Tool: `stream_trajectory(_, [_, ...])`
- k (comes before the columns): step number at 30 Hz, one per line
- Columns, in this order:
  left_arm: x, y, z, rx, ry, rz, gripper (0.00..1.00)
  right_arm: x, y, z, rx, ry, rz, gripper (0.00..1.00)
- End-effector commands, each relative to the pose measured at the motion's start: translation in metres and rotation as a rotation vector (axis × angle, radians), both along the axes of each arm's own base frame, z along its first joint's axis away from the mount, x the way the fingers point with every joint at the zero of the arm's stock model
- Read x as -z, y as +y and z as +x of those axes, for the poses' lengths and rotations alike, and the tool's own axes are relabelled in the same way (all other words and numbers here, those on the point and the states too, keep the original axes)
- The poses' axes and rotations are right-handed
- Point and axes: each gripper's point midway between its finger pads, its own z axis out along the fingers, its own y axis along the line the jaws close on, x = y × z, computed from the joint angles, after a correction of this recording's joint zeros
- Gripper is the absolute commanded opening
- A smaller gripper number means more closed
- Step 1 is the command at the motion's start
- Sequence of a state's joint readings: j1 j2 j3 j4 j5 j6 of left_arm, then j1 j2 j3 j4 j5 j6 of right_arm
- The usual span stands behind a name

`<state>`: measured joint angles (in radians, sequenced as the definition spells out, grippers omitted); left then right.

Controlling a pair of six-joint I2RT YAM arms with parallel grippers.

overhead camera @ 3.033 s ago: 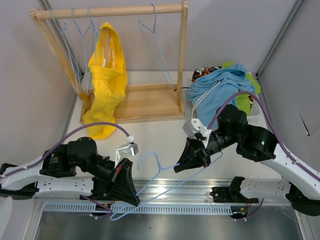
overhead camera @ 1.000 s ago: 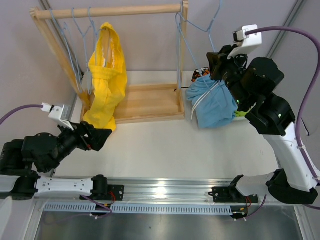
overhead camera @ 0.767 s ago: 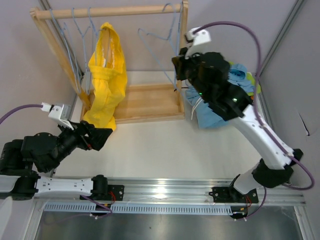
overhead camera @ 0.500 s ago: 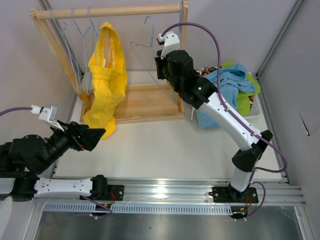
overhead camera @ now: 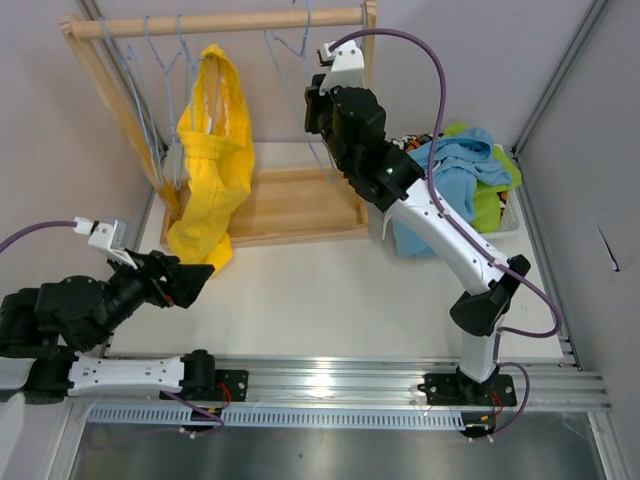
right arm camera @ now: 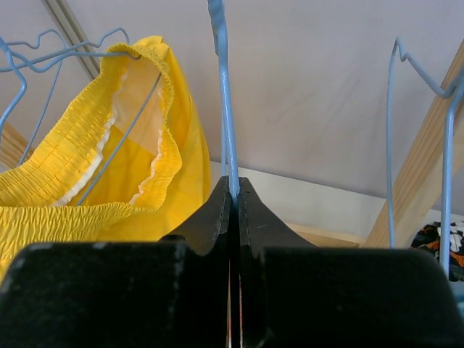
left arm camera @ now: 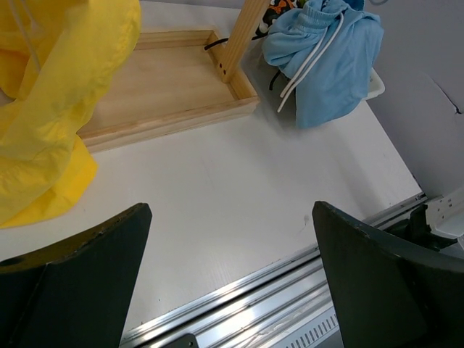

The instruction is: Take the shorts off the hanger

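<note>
In the right claw (right arm camera: pixel 233 190), clenched tight, a bare wire hanger (right arm camera: pixel 221 87); beyond it to the left, the yellow shorts (right arm camera: pixel 87 196) hang on another. A crooked release could drop the hanger or snag the shorts. The left claw (left arm camera: pixel 230 210) gapes, empty.

Yellow shorts (overhead camera: pixel 212 160): soft matt cloth, ribbed waistband. Rack (overhead camera: pixel 290 205): bare pale wood, matt. Hanger (right arm camera: pixel 222 87): thin, smooth light-blue wire.
</note>
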<state>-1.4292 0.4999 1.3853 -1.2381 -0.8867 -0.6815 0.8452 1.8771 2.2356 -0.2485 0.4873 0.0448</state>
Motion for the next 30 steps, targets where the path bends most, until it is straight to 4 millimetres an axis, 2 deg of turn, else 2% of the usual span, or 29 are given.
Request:
stream_trajectory(1, [-0.004, 0.003, 0.003, -0.015, -0.019, -0.02, 0.99, -0.036, -0.026, 0.001, 0.085, -0.073, 0.104, 0.0])
stream_trajectory(3, [-0.005, 0.003, 0.003, -0.019, -0.022, -0.019, 0.99, -0.032, -0.036, 0.01, 0.128, -0.058, 0.109, 0.0])
stream_trajectory(9, [-0.002, -0.008, 0.006, -0.02, -0.03, 0.048, 0.99, 0.006, -0.063, 0.05, 0.24, 0.014, 0.114, 0.0])
stream_trajectory(12, [-0.006, -0.017, 0.01, -0.031, -0.044, 0.1, 0.99, 0.024, -0.073, 0.065, 0.257, 0.047, 0.119, 0.0])
stream_trajectory(14, [-0.014, -0.019, 0.013, -0.034, -0.066, 0.117, 0.99, 0.028, -0.078, 0.069, 0.248, 0.058, 0.134, 0.0])
stream_trajectory(15, [-0.02, -0.023, 0.016, -0.044, -0.086, 0.131, 0.99, 0.038, -0.078, 0.071, 0.246, 0.074, 0.126, 0.0])
stream_trajectory(17, [-0.027, -0.028, 0.019, -0.049, -0.112, 0.141, 0.99, 0.038, -0.077, 0.068, 0.212, 0.079, 0.141, 0.0])
stream_trajectory(19, [-0.039, -0.038, 0.024, -0.052, -0.158, 0.167, 0.99, 0.051, -0.069, 0.064, 0.164, 0.104, 0.122, 0.0])
stream_trajectory(20, [-0.045, -0.041, 0.026, -0.054, -0.175, 0.169, 0.99, 0.046, -0.07, 0.057, 0.151, 0.1, 0.127, 0.0])
stream_trajectory(21, [-0.052, -0.048, 0.029, -0.054, -0.206, 0.192, 0.99, 0.049, -0.065, 0.052, 0.131, 0.106, 0.121, 0.0])
stream_trajectory(22, [-0.053, -0.06, 0.032, -0.05, -0.217, 0.227, 0.99, 0.061, -0.062, 0.048, 0.111, 0.127, 0.098, 0.0])
stream_trajectory(23, [-0.057, -0.067, 0.034, -0.043, -0.228, 0.238, 0.99, 0.05, -0.064, 0.038, 0.094, 0.104, 0.107, 0.0])
stream_trajectory(24, [-0.062, -0.069, 0.042, -0.066, -0.242, 0.259, 0.99, 0.053, -0.061, 0.032, 0.08, 0.104, 0.103, 0.03])
stream_trajectory(25, [-0.062, -0.074, 0.047, -0.068, -0.242, 0.274, 0.99, 0.067, -0.061, 0.028, 0.078, 0.125, 0.082, 0.17])
stream_trajectory(26, [-0.059, -0.094, 0.05, -0.01, -0.233, 0.292, 0.99, 0.068, -0.062, 0.023, 0.07, 0.125, 0.078, 0.34])
stream_trajectory(27, [-0.062, -0.091, 0.063, -0.053, -0.232, 0.296, 0.99, 0.058, -0.07, 0.013, 0.072, 0.112, 0.092, 0.62])
stream_trajectory(28, [-0.063, -0.094, 0.069, -0.057, -0.231, 0.299, 0.99, 0.069, -0.072, 0.008, 0.075, 0.132, 0.074, 0.99])
stream_trajectory(29, [-0.06, -0.103, 0.076, -0.046, -0.225, 0.312, 0.99, 0.069, -0.076, 0.003, 0.074, 0.132, 0.074, 1.0])
stream_trajectory(30, [-0.067, -0.098, 0.087, -0.089, -0.24, 0.314, 0.99, 0.056, -0.085, -0.009, 0.072, 0.112, 0.092, 0.99])
